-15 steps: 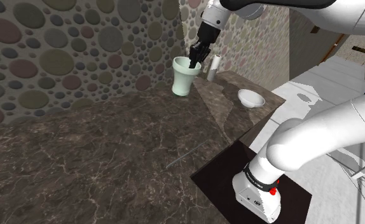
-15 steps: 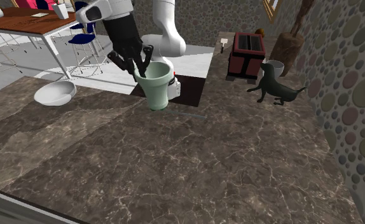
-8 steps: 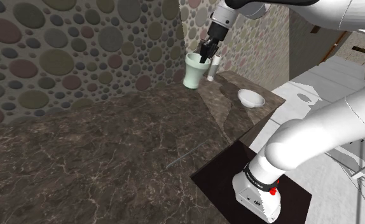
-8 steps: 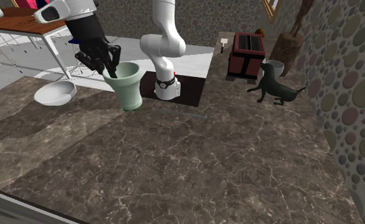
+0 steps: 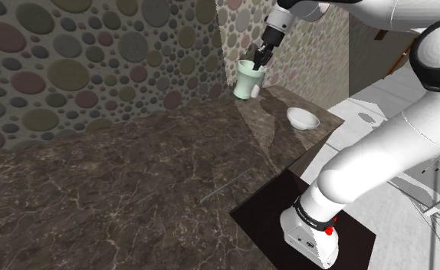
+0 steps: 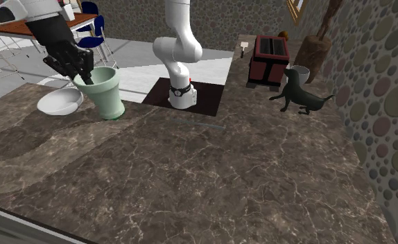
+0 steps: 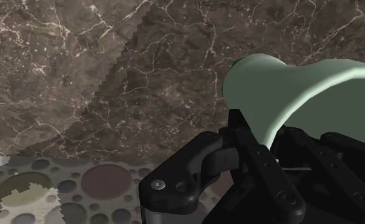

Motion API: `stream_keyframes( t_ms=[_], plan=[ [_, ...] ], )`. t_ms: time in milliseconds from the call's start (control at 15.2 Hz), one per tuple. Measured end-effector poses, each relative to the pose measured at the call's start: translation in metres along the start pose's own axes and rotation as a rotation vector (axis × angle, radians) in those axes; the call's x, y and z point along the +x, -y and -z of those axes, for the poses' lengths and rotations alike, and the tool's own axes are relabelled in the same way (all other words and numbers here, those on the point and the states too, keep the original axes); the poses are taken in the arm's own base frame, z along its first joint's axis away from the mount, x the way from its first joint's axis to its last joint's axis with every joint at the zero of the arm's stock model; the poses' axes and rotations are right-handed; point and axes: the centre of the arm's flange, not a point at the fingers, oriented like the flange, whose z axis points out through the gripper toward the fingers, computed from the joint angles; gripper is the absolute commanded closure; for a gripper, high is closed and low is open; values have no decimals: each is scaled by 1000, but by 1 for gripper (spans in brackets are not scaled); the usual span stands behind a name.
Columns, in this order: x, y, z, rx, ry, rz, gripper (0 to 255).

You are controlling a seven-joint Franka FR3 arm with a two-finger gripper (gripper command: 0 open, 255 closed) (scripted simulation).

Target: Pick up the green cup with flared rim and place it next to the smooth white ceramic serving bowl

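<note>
**Inspector:** Dark marbled tabletop (image 6: pixel 225 173), with a pebble-patterned wall (image 5: pixel 73 69) behind it. Your landmark, the white bowl (image 6: pixel 59 102), sits near the tabletop's edge.

**Operator:** What has changed?

**Inspector:** Over the last second your arm has carried the green cup (image 6: pixel 106 93) across the tabletop toward the white bowl. A second ago the cup was well apart from the bowl, and half a second ago it was nearer. Now, in the second exterior view, it hangs just beside the bowl. I see no contact between the two.

**Operator:** And the grip?

**Inspector:** The claw (image 6: pixel 82 69) is closed on the cup's rim, one finger inside the mouth and one outside. The wrist view shows the cup's wall pinched between them. The cup is off the tabletop and leans slightly, its mouth tipped toward the bowl.

**Operator:** What does that mean for the task?

**Inspector:** In my judgement, transport is all but finished. You still have to lower the cup beside the bowl, stand it upright and release it. A one-sided rim grip may let it swing, so descend slowly, or the base could catch and tip the cup into the bowl.

**Operator:** How does the cup look?

**Inspector:** It is pale green and smooth, with no handle visible. A narrow base widens to a broad flared lip. I would judge it top-heavy.
</note>
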Motion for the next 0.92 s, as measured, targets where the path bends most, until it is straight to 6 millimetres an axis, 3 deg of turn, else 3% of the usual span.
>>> stream_keyframes(
  t_ms=[924],
  plan=[
    [15,-183,35,0,0,-1,255]
  ],
)
